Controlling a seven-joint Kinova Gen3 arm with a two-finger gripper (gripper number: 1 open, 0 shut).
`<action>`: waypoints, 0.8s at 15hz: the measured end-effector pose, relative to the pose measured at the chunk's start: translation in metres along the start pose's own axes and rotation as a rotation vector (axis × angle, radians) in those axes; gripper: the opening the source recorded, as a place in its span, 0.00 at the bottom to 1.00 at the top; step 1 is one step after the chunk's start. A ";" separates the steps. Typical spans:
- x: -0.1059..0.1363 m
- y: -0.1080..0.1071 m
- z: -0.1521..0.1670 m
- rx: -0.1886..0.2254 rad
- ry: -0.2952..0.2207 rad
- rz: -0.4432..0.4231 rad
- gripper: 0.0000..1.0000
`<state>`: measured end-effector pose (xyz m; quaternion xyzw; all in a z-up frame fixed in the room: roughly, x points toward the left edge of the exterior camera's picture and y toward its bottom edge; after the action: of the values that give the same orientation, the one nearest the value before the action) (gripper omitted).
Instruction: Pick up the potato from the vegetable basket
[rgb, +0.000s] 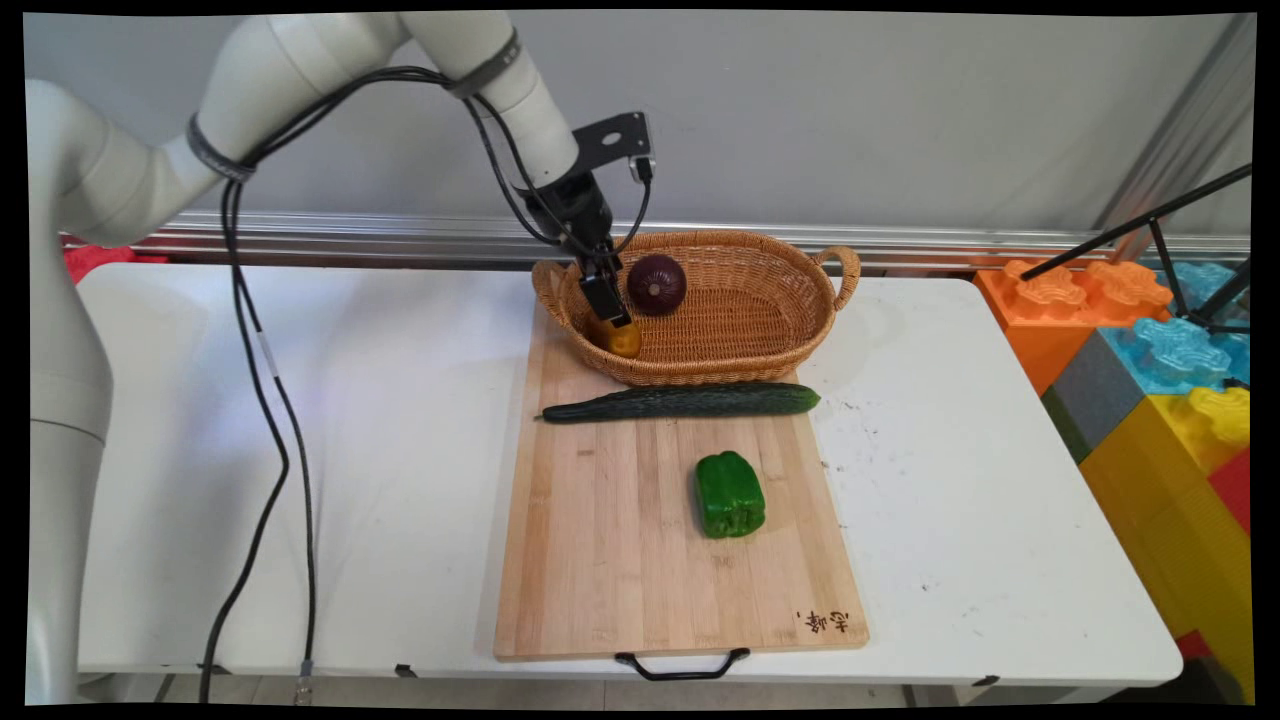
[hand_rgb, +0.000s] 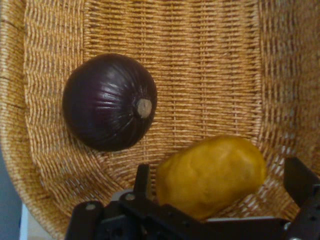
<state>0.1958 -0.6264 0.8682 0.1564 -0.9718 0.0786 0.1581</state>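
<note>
Reaching down into the wicker basket (hand_rgb: 50, 165), gripper (hand_rgb: 222, 192) has its fingers spread wide either side of a yellow potato (hand_rgb: 212, 172), not clamping it, which rests on the weave; purple onion (hand_rgb: 109, 101) sits just beyond, apart.

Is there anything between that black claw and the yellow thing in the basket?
Nothing visible. The gripper is down inside the wicker basket with the yellow potato lying right between its open fingers. The purple onion sits off to one side, apart from the potato and not in the way.
</note>
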 end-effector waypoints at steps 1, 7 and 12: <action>0.001 -0.004 0.006 -0.002 -0.010 0.023 1.00; 0.006 -0.018 0.031 -0.036 -0.036 0.052 1.00; 0.007 -0.027 0.045 -0.070 -0.038 -0.011 1.00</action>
<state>0.1858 -0.6622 0.8311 0.1576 -0.9759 0.0408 0.1452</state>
